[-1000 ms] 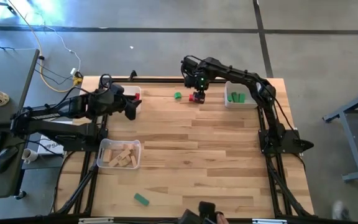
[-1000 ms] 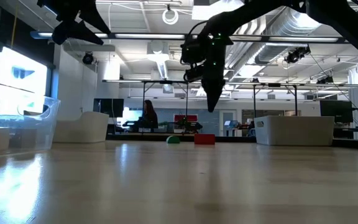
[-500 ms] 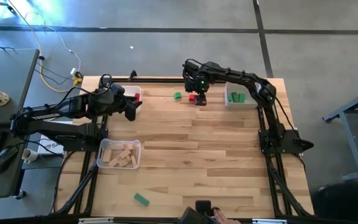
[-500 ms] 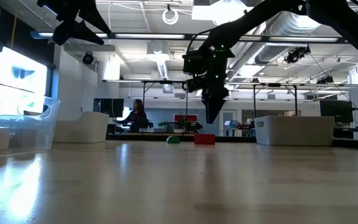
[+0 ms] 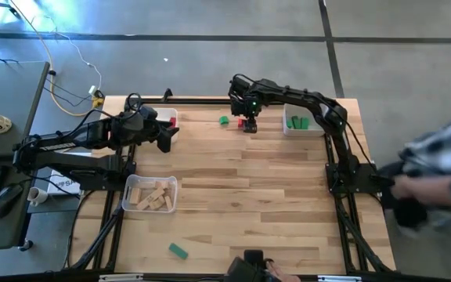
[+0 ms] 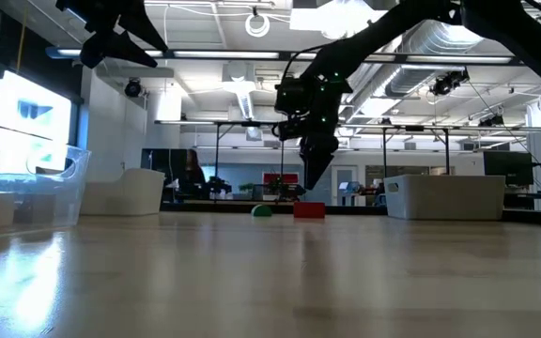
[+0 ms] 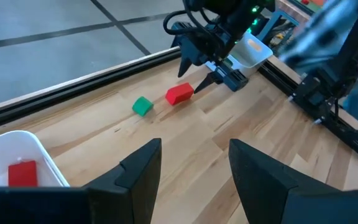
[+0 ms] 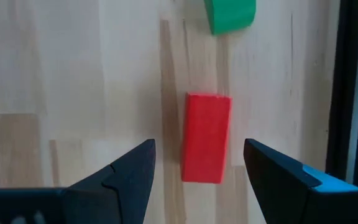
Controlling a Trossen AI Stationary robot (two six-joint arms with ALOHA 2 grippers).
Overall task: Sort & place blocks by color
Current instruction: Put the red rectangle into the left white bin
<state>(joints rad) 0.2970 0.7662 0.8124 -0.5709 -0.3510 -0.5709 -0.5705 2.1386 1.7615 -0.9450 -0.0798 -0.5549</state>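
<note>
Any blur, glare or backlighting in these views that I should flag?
High view: a person at the table's right edge is smeared by motion blur. Low view: bright ceiling lights backlight the right tool into a silhouette, and the tabletop shows glare. Right wrist view: the red block is sharp, evenly lit.

a red block (image 8: 206,137) and a green block (image 8: 229,15) lie on the pale, streaky wood bench (image 8: 73,74); the fingers (image 8: 126,174) are black.
</note>
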